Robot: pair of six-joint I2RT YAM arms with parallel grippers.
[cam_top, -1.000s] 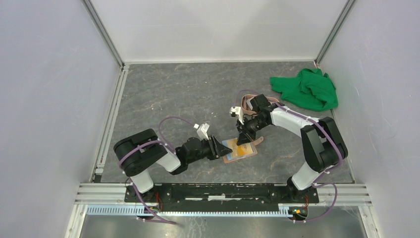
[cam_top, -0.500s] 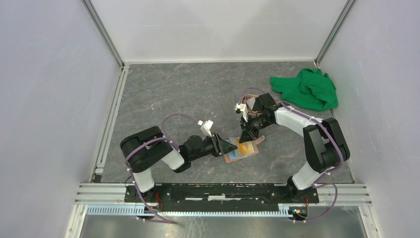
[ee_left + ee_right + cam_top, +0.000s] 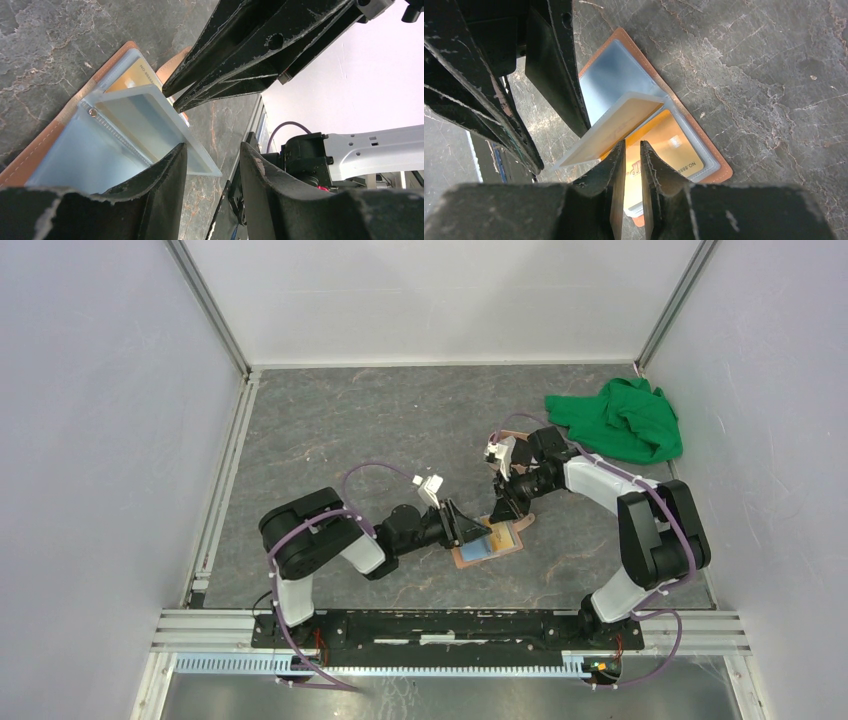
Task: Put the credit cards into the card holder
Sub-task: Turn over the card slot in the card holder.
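The tan card holder (image 3: 487, 545) lies open on the grey table, clear sleeves up. An orange-yellow credit card (image 3: 674, 145) sits in one sleeve and shows in the left wrist view too (image 3: 129, 77). A pale blue card (image 3: 65, 155) shows under the other sleeve. One clear sleeve leaf (image 3: 616, 127) stands lifted and rests against the right gripper's fingers (image 3: 240, 55). My right gripper (image 3: 632, 145) hovers over the orange card, jaws a narrow slit apart with nothing between them. My left gripper (image 3: 214, 147) is open at the holder's edge, one finger (image 3: 160, 190) over the blue sleeve.
A crumpled green cloth (image 3: 620, 420) lies at the back right corner. White walls enclose the table on three sides, and a metal rail (image 3: 450, 625) with the arm bases runs along the near edge.
My left gripper has slid right onto the card holder's edge. The right gripper has shifted slightly back and right, and its jaws have parted a little.
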